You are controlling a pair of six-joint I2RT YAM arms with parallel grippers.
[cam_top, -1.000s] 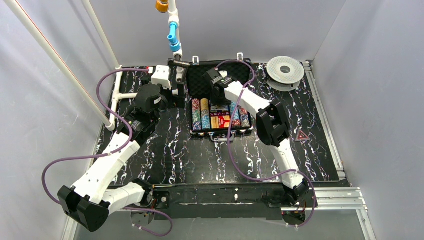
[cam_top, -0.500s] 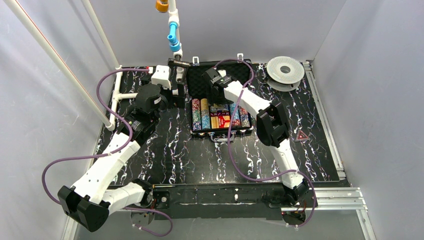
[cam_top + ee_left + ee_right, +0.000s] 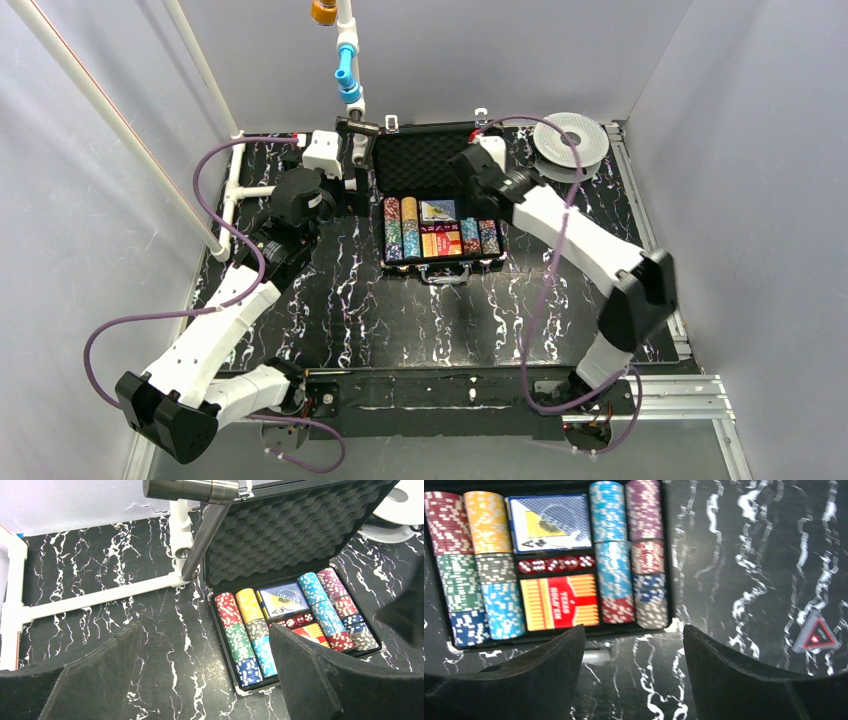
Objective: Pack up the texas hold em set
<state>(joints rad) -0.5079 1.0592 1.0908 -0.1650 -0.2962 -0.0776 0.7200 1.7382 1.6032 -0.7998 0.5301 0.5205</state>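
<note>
The case (image 3: 428, 163) lies open in the upper middle of the top view, on the black white-veined surface (image 3: 400, 320). Its foam-lined lid stands up at the back and its handle faces the lower edge of the frame. Rows of chips (image 3: 235, 630) fill the left and right of the base: red, yellow, green, grey and blue on the left, light blue, purple, red and grey on the right. Between these rows sit a blue card deck (image 3: 549, 522) at the top, a line of red dice (image 3: 555, 564) below it, and a red card deck (image 3: 560, 602) below that.

The left gripper (image 3: 205, 630) hangs over the surface just left of the case, its jaws wide apart and holding nothing. In its view the fingers fill the lower left and lower right corners. A metal rod (image 3: 202, 540) slants down in front of the lid's left edge to a white pipe frame (image 3: 100, 597) on the surface.

The right gripper (image 3: 633, 630) is at the upper right corner of the case in the top view, by the right end of the lid. Its jaws are also apart with nothing between them. Whether it touches the lid cannot be told.

A round white spool (image 3: 570, 140) sits in the upper right, apart from the case. A small red triangle (image 3: 817, 632) lies on the surface to the right of the case.
</note>
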